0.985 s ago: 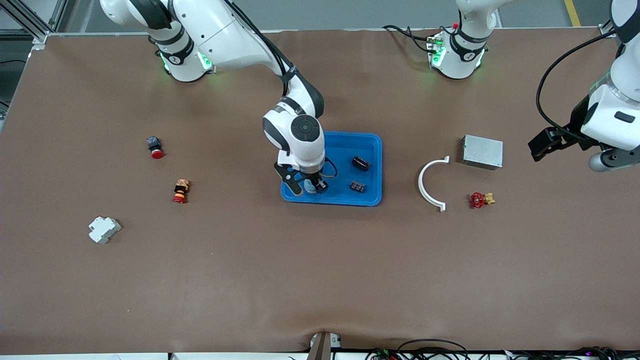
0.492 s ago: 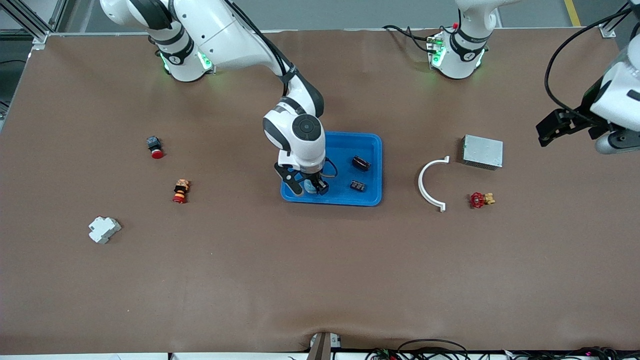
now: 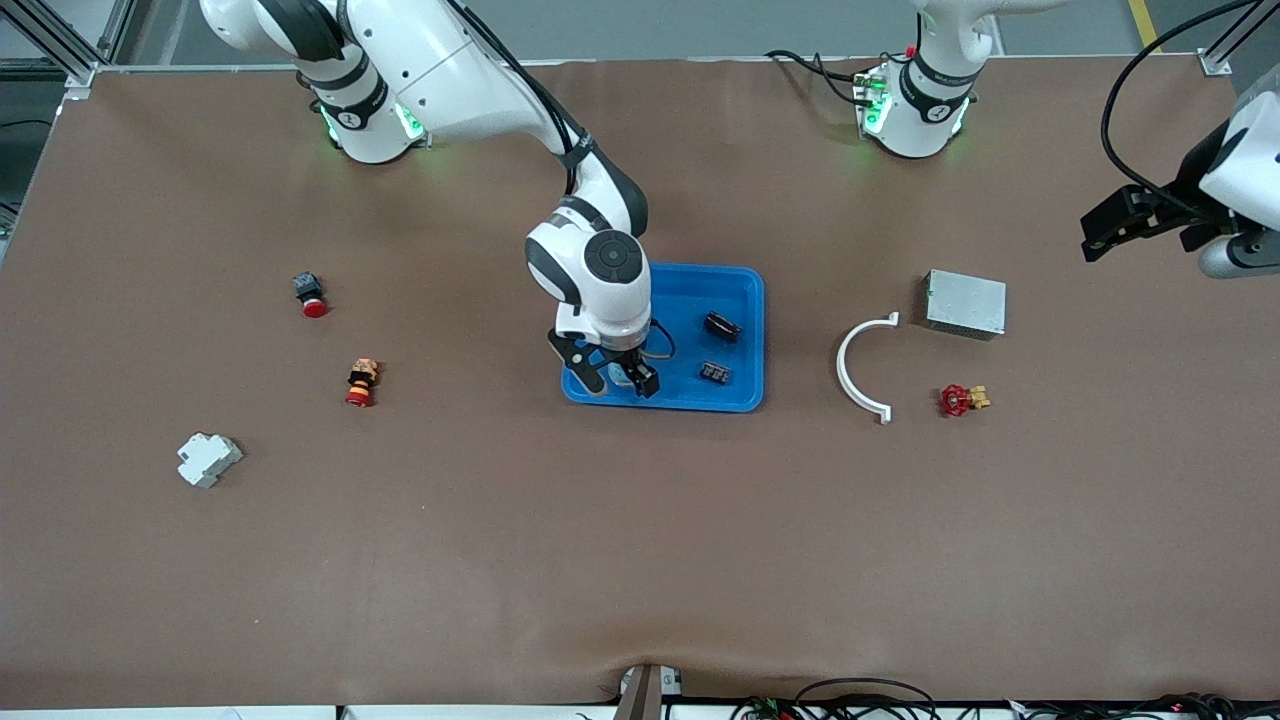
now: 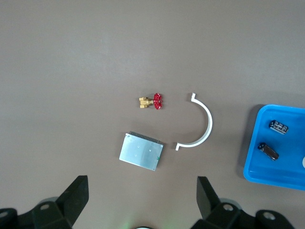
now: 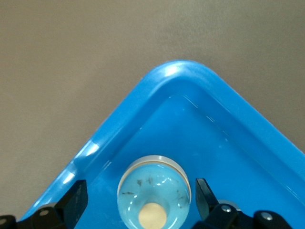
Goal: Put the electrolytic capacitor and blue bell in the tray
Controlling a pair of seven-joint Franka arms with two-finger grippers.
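The blue tray (image 3: 700, 272) lies mid-table. The blue bell (image 5: 153, 195), a pale blue dome with a cream button, sits in the tray's corner (image 5: 188, 71) nearest the front camera, toward the right arm's end. My right gripper (image 3: 619, 380) is open and down around the bell, its fingers (image 5: 76, 198) standing clear on either side. A black cylindrical capacitor (image 3: 722, 326) and a small black component (image 3: 714, 373) lie in the tray, and both also show in the left wrist view (image 4: 269, 150). My left gripper (image 3: 1100, 235) is open and empty, high over the table's left-arm end.
A white half-ring (image 3: 862, 368), a grey metal box (image 3: 965, 304) and a red-handled valve (image 3: 960, 400) lie toward the left arm's end. Two red-capped buttons (image 3: 310, 295) (image 3: 360, 383) and a white block (image 3: 208, 459) lie toward the right arm's end.
My left arm has risen and drawn back toward its base. My right gripper has opened wider in the tray corner, where the bell now sits.
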